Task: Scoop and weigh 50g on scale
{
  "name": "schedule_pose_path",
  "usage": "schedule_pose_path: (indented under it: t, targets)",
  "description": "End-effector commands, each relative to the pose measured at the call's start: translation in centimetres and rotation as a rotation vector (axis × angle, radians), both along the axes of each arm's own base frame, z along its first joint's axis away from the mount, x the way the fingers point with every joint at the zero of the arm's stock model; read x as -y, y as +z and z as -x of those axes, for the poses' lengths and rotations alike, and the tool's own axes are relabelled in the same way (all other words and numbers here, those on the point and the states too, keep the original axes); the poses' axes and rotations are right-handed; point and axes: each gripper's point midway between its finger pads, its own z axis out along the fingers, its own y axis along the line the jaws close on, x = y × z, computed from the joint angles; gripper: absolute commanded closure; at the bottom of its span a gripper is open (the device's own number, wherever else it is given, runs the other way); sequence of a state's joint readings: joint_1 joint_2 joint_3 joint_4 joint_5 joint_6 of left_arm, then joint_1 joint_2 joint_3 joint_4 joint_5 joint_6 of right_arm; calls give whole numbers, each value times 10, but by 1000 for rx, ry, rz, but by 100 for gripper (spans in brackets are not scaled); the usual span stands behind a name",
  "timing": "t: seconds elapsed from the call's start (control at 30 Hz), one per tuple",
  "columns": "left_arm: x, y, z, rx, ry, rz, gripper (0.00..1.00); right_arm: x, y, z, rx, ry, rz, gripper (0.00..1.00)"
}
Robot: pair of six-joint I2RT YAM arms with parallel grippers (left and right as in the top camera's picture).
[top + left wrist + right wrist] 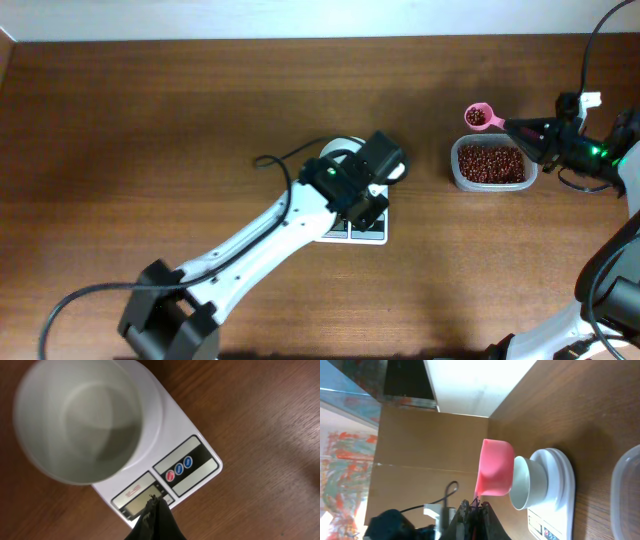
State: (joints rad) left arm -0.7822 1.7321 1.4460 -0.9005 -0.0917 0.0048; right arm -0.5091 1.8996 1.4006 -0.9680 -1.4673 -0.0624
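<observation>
Beans [490, 163] fill the tub [454, 170] at 3 o'clock from the scale [175, 425]; more sit in the pink scoop [479, 117] at the tub's 11 o'clock, its handle clamped in the right hand [512, 127]. Loose, light and rolling, they will likely spill unless the scoop travels level. The left hand [154, 510], closed and empty, hovers over the display [137, 497].

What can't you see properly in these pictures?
- Overhead: the left arm covers most of the scale.
- Left wrist: the left hand hides part of the display; no number is readable.
- Right wrist: the pink scoop shows only its outside; the picture's edge cuts off the clear tub.
</observation>
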Motion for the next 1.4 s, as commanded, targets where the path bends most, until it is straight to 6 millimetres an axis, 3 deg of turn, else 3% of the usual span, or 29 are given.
schedule_pose_path:
  t: [0.0,0.13,0.23,0.33,0.5,0.87,1.13,1.27,1.37]
  targets:
    - [-5,-6,-1,-2,-5,-22,100,-4,-12,0,-31,10,32,96]
    - [6,-56,26,-80,-72,-96,100,-3,-17,0,-44,7,58,96]
    - [17,-74,31,-87,-100,-105,100,-2,-22,0,-62,4,83,96]
    - [15,-95,33,-114,-92,-131,100,-2,-22,0,-63,4,84,96]
    - [7,-99,18,-57,26,-167,100,-2,-24,1,-70,3,96,96]
    - [-1,-127,15,-98,60,-176,100,-2,-24,1,-74,3,94,96]
    - [2,-126,9,-75,64,-168,100,-2,-25,1,-73,3,95,96]
    - [15,-92,-2,-45,65,-130,100,-2,-24,1,-74,3,94,96]
    - [3,-67,0,-47,80,-131,100,-2,-25,1,-74,3,94,96]
